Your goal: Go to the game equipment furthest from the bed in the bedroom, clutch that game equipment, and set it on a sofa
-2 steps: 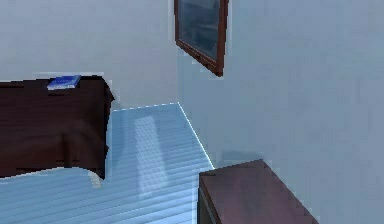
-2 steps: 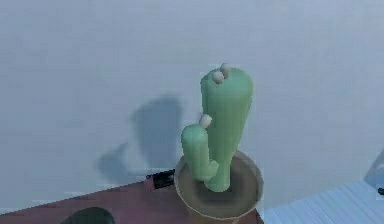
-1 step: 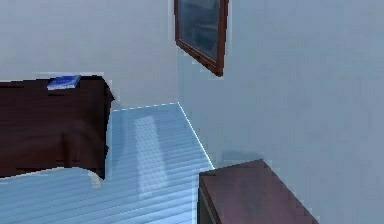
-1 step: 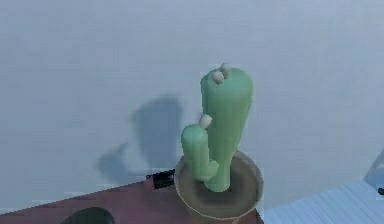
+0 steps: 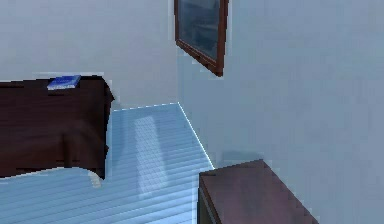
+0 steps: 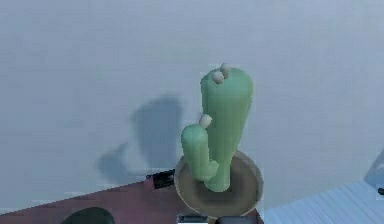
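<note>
Seven items logged from my remote station.

1. Dark draped piece (image 5: 55, 125), forward view's left; bed or table, I cannot say.
2. Blue book (image 5: 62, 83), lying flat on its top, near the far edge.
3. Framed picture (image 5: 203, 35) on the wall, forward view's upper middle.
4. Pale plank floor (image 5: 150, 140), running to the room's corner.
5. Dark wood cabinet (image 5: 255, 195), forward view's lower right, very near my base.
6. Green cactus (image 6: 228, 120), upright in a round tan pot (image 6: 250, 180), which stands on a reddish-brown top (image 6: 120, 198) against the wall.
7. Small dark object (image 6: 160, 180), just beside the pot's left rim; too small for me to identify.

Claw: I cannot tell its state.
Game equipment: I cannot tell where it is; nothing listed has a shape I would give that name. I judge that I have yet to find it.

Hazards, as I judge them:
- The base could clip the cabinet corner if I turn or drive carelessly this close.
- Extending the arm here could topple the pot, since the cactus stands tall on the reach side.
- Mistaking the book or the small object for the target would waste the grasp.
</note>
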Robot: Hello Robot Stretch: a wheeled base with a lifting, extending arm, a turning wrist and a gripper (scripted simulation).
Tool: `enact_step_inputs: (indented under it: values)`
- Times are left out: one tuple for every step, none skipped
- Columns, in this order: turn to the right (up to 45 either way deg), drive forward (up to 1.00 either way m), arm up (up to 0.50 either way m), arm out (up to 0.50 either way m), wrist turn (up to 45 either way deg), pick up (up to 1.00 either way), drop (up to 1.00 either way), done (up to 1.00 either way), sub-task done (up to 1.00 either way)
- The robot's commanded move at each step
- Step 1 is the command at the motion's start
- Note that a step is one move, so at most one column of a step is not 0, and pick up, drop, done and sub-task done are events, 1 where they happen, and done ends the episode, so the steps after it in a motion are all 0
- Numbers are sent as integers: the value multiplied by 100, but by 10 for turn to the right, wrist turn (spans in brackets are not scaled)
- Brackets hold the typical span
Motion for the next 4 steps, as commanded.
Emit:
enact_step_inputs:
  values:
    - [0, 0, 0, 28, 0, 0, 0, 0, 0]
    - [0, 0, 0, 0, 450, 0, 0, 0, 0]
    - [0, 0, 0, 0, 450, 0, 0, 0, 0]
    - [0, 0, 0, 0, 390, 0, 0, 0, 0]
